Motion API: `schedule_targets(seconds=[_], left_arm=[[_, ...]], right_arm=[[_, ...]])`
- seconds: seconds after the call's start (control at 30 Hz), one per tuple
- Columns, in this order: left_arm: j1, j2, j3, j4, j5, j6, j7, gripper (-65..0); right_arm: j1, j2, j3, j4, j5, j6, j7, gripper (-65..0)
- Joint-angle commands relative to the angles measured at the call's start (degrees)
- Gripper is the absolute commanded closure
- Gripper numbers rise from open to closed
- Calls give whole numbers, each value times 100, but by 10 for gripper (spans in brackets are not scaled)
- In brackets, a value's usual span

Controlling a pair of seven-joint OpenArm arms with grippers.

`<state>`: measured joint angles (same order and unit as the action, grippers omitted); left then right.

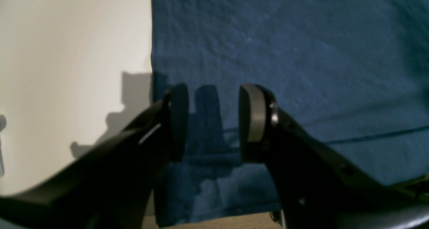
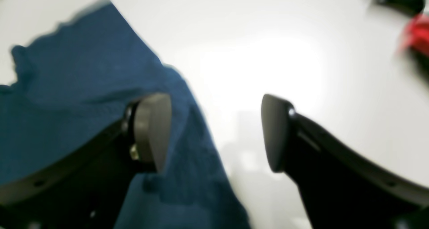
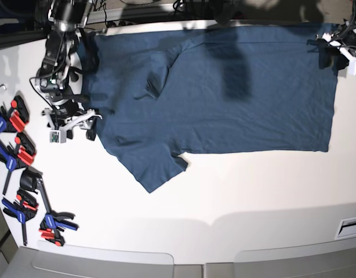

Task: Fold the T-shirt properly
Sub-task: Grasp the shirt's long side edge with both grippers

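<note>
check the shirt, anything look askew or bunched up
The T-shirt lies mostly flat on the table, but the sleeve on the far side is folded in over the body, with a small bunch near its hem, while the near sleeve sticks out flat.

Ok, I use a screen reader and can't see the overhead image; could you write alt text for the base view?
A plain dark navy-blue short-sleeved T-shirt lies spread flat on a white table, one sleeve pointing toward the near edge. One robot arm's tool sits at the shirt's left edge and the other's at its far right corner. Small red, blue and black clamps line the table's left side.
</note>
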<state>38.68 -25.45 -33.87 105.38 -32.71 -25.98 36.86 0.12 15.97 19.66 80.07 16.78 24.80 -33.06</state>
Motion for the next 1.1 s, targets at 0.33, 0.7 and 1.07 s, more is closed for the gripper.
schedule_targets(seconds=[0.33,0.7,1.07], left_arm=[[35,-74,-61,83,-33,-13,-133,-231],[4,-74,-61,83,-37,-13,-160,-231],[-1578,-175,-59,-767,-35,-9,-197,-271]], right_arm=[[1847,179,9,-3285,1283,1137,-584,-394],[1825,245,17,-3348,1475,1202,-920,0],[1823,243,15,-3348,1497,1202,-920,0]])
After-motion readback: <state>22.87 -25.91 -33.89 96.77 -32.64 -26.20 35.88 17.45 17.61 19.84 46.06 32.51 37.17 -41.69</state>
